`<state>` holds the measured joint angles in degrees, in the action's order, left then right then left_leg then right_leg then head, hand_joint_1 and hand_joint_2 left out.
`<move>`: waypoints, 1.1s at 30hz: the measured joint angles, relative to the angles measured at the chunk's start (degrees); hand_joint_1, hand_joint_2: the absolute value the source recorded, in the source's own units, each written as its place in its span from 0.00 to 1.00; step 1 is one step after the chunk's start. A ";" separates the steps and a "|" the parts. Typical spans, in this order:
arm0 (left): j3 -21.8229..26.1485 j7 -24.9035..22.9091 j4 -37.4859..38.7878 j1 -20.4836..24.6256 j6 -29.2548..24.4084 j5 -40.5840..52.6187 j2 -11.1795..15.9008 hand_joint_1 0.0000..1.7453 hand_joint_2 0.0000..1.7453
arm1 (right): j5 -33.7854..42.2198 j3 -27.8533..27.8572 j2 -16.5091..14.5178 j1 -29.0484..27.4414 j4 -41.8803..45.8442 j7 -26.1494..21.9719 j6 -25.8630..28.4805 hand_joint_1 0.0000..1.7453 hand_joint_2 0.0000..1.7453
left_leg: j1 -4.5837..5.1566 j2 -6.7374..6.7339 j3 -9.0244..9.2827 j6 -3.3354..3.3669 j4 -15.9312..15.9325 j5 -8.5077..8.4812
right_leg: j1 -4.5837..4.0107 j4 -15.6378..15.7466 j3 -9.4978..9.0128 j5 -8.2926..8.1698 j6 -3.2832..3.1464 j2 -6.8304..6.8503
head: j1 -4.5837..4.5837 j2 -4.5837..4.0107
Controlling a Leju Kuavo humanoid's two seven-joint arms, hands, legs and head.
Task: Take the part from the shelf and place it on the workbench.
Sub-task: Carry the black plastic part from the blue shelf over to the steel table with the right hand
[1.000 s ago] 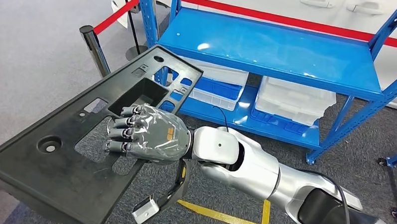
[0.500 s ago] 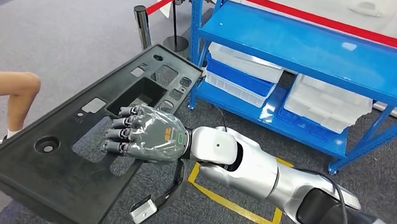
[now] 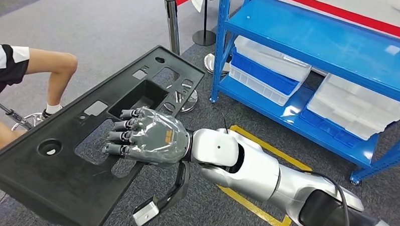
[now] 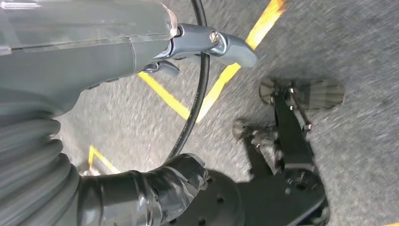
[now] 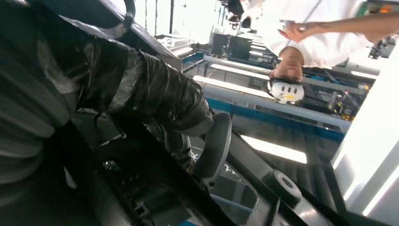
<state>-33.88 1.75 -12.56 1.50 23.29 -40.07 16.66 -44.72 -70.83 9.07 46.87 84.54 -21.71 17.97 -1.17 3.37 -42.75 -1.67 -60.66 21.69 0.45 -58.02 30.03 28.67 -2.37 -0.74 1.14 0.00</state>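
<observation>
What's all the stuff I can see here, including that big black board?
black panel: one, black plastic with cut-outs, held in the air over the floor
shelf: one, blue metal, at the back right
trays: several, clear and blue, stacked on the lower shelf
barrier post: one, silver with red belt, beside the shelf
floor tape: yellow lines on grey carpet
person: one, at the left edge
right robot hand: grey, grips the black panel
left robot hand: grey, hangs above the floor

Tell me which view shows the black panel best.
Head view: the whole black panel with its cutouts, the right hand gripping its edge. Right wrist view gives a dark close-up of its underside; left wrist view faces the floor.
</observation>
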 joint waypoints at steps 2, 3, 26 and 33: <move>-0.01 -0.04 -0.01 0.20 0.07 -0.09 -0.07 0.00 1.00 | 0.00 -0.02 -0.07 0.10 -0.07 0.13 -0.19 1.00 1.00 | 0.03 -2.49 -1.52 -0.05 -7.48 5.96 | -0.57 -0.31 1.49 -1.11 -0.50 1.46 | -0.02 0.00; -0.01 -0.02 -0.01 0.30 0.07 -0.17 -0.10 0.00 1.00 | 0.00 -0.04 -0.07 0.11 -0.11 0.24 -0.28 1.00 1.00 | 0.00 -2.95 -1.93 -0.06 -11.21 7.38 | -0.82 -0.54 2.38 -1.53 -0.61 2.23 | -0.04 0.00; -0.02 -0.13 -0.01 0.47 -0.03 -1.95 -0.29 0.00 1.00 | -0.70 -0.29 -0.19 0.73 -0.70 1.72 -2.22 1.00 1.00 | 0.80 1.67 6.61 2.38 1.53 2.40 | 0.13 -2.53 3.05 -0.30 2.06 -3.33 | -0.01 0.00; -0.02 -0.46 0.01 0.40 0.17 -2.50 -0.42 0.00 1.00 | -0.71 -0.29 -0.79 1.09 -0.70 1.64 -2.38 1.00 1.00 | 0.22 -2.70 0.45 0.27 -11.26 9.05 | 0.02 -1.09 3.16 -1.69 0.14 1.51 | -0.03 0.00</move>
<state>-33.90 1.30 -12.56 1.90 23.46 -42.57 16.24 -45.43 -71.12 8.27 47.96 83.84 -20.08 15.58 -0.94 0.67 -42.29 -1.40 -71.91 30.74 0.46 -59.11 33.19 26.98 -2.23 0.77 1.10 0.00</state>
